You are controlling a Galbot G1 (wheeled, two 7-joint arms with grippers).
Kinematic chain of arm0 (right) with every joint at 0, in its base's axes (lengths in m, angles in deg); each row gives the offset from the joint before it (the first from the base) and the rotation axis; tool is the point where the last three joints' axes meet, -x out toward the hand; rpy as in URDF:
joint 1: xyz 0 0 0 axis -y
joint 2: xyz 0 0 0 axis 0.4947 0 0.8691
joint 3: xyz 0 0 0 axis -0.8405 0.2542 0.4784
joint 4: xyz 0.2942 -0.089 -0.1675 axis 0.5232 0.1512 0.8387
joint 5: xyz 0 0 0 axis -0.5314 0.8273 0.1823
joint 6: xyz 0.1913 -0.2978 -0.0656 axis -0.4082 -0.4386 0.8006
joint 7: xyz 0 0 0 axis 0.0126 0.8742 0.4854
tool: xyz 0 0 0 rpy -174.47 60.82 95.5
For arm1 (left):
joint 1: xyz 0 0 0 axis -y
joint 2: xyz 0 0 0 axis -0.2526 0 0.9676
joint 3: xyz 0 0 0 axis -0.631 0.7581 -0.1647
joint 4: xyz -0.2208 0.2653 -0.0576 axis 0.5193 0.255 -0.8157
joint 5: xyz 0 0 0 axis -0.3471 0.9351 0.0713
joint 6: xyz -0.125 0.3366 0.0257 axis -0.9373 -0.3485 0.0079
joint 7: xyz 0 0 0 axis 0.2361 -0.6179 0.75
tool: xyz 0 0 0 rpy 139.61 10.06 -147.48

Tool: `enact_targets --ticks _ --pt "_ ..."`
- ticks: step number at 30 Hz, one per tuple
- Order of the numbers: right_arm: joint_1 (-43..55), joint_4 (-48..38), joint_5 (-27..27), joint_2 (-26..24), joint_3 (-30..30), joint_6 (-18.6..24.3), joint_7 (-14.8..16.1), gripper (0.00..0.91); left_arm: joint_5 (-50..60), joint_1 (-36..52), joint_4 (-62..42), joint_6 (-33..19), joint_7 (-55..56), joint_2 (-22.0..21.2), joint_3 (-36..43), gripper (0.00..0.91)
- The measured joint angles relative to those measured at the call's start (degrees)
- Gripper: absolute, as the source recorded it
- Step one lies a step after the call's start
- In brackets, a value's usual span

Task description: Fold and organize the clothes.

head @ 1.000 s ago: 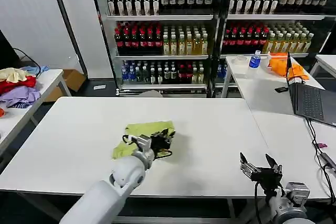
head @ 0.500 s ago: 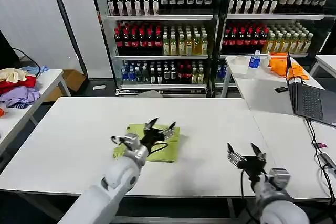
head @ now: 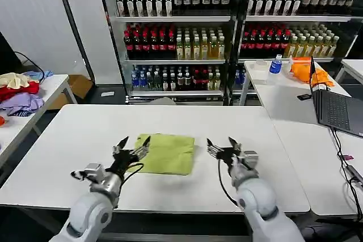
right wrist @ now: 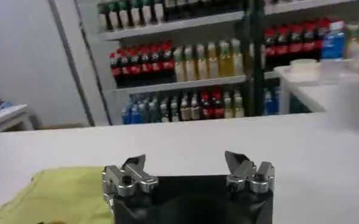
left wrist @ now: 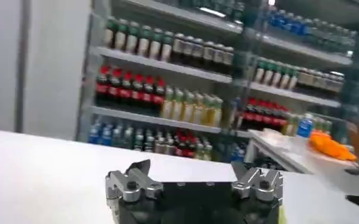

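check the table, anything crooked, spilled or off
Nothing stands out. The shirt lies flat on the white table, folded into a compact rectangle that sits slightly skewed to the table edge. The left gripper and right gripper are on either side of it, fingers open, holding nothing.

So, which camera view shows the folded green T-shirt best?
The head view: the whole T-shirt lies flat on the table. The right wrist view catches one corner behind the right gripper. The left wrist view gives at most a sliver.
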Motion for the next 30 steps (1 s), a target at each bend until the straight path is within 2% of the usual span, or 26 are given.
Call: enact_targets --ticks 7,8,10,12,14,16,30 --pt "7.7 -9.7 -0.2 3.4 5.6 0.0 0.1 0.887 0.1 -4.7 2.2 -0.3 0.1 -0.4 -3.8 0.907" --pt "8.4 -11.0 -0.2 3.9 6.2 0.0 0.0 0.675 0.1 -5.2 2.4 -0.3 0.1 -0.4 -4.2 0.907" --pt "10.0 -13.4 -0.2 4.8 7.2 0.0 0.0 0.534 0.2 -6.0 2.7 -0.4 0.1 -0.5 -4.9 0.907" --pt "11.2 -15.6 -0.3 5.8 8.0 0.0 0.0 0.252 0.1 -6.6 3.1 -0.5 0.1 -0.6 -5.5 0.907" --pt "12.1 -17.7 -0.3 6.7 8.9 0.0 -0.1 0.081 0.0 -7.3 3.5 -0.6 0.2 -0.7 -6.0 0.907" --pt "12.9 -19.5 -0.2 7.4 9.7 0.0 -0.1 0.000 -0.2 -7.7 3.8 -0.7 0.2 -0.8 -6.3 0.907" --pt "17.0 -27.3 0.6 11.1 11.1 0.6 -1.0 0.000 -1.3 -8.6 4.4 -0.6 0.6 -0.9 -7.2 0.907"
